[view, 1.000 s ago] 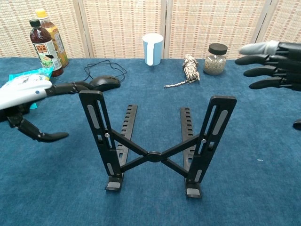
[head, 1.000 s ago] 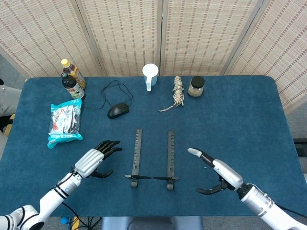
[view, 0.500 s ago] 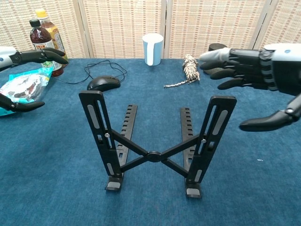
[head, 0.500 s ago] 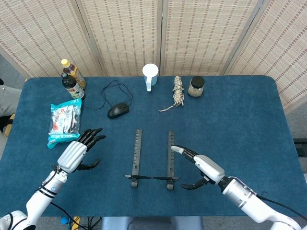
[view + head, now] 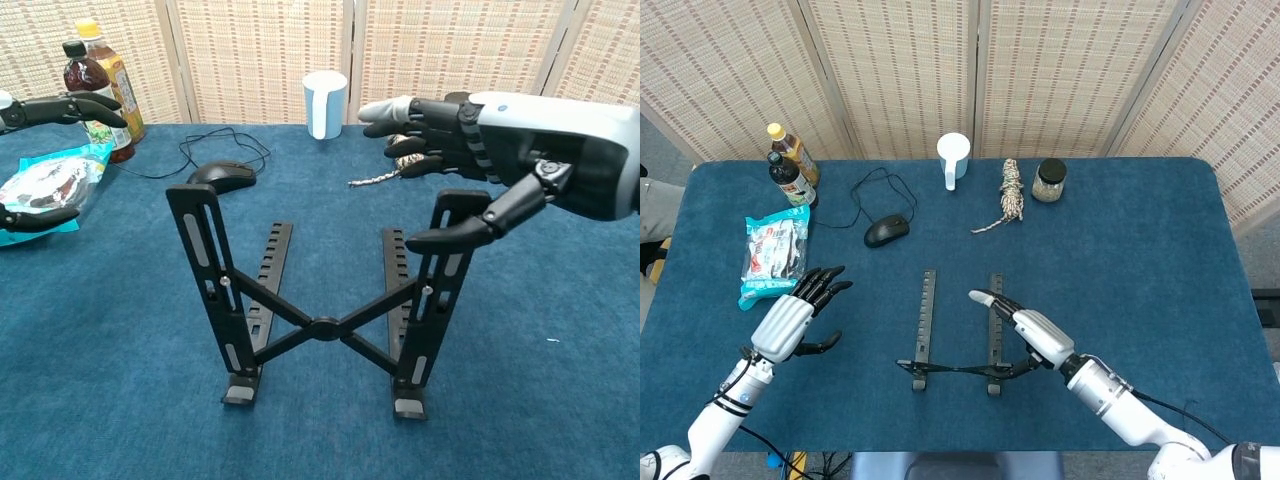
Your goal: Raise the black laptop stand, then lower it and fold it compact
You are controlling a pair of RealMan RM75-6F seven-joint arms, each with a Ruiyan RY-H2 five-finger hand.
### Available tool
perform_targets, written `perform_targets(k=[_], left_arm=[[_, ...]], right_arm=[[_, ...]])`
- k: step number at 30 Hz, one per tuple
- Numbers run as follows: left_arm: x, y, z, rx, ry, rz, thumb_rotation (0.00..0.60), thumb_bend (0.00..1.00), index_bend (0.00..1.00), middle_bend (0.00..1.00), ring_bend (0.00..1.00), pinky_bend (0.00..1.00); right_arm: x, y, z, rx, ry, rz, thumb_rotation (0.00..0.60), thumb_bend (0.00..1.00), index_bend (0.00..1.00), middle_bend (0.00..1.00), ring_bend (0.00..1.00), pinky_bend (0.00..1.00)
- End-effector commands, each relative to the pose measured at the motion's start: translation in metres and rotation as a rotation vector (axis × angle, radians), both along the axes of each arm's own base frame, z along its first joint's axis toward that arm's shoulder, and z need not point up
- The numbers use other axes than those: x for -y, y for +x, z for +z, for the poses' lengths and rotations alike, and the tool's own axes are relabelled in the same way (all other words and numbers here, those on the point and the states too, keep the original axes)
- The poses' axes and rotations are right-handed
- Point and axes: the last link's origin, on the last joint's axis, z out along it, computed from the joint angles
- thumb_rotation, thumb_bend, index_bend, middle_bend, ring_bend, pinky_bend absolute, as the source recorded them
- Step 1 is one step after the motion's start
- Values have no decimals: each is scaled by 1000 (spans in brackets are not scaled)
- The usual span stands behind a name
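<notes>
The black laptop stand [image 5: 322, 328] stands raised near the table's front, two uprights joined by an X-shaped brace; from above it shows as two parallel rails [image 5: 928, 320]. My right hand [image 5: 480, 150] reaches over the top of the stand's right upright. Its fingers are spread past the upright and its thumb touches the upright's near face, without a closed grip. In the head view this hand [image 5: 1025, 335] lies over the right rail. My left hand [image 5: 790, 315] hovers open, well to the left of the stand, beside the snack pack. Its fingers and thumb show at the chest view's edge.
A snack pack [image 5: 775, 255] lies at the left, with two bottles [image 5: 790, 165] behind it. A wired mouse [image 5: 886, 231], a white cup [image 5: 953, 155], a rope bundle [image 5: 1011, 195] and a jar [image 5: 1049, 180] line the back of the blue table [image 5: 1160, 260].
My right hand moved left onto the stand's right upright, and that upright shifted slightly inward. My left hand drew away to the left, toward the snack pack.
</notes>
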Motion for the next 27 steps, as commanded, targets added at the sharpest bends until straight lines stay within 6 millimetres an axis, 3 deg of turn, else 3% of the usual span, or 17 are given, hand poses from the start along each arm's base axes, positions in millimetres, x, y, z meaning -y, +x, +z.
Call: perform_targets(k=[1,7,17,21,27], left_arm=[[0,-1,1,0,3,1,600,279,117,7,0,0],[-1,-4,5,-11,16,7,600,279,117,7,0,0],[-15,-8,7,-118,49,3,600,279,117,7,0,0],[-27,-7,0,-198,38,-10,600,280,117,7,0,0],[-43,-3,-23,-303,-10,-40,600,278,117,7,0,0]], right_arm=[[11,1,-4,-22,-85,-12,600,132,0,43,0,89],[19,-2,3,-46,-237,-58,600,156,0,45,0,89],[6,-7,42,-89,-414,55,600,155,0,45,0,62],[-1,-13,50,-189,-447,144,600,153,0,45,0,61],[-9,-23,46,-388,-512,305,600,89,0,45,0,61]])
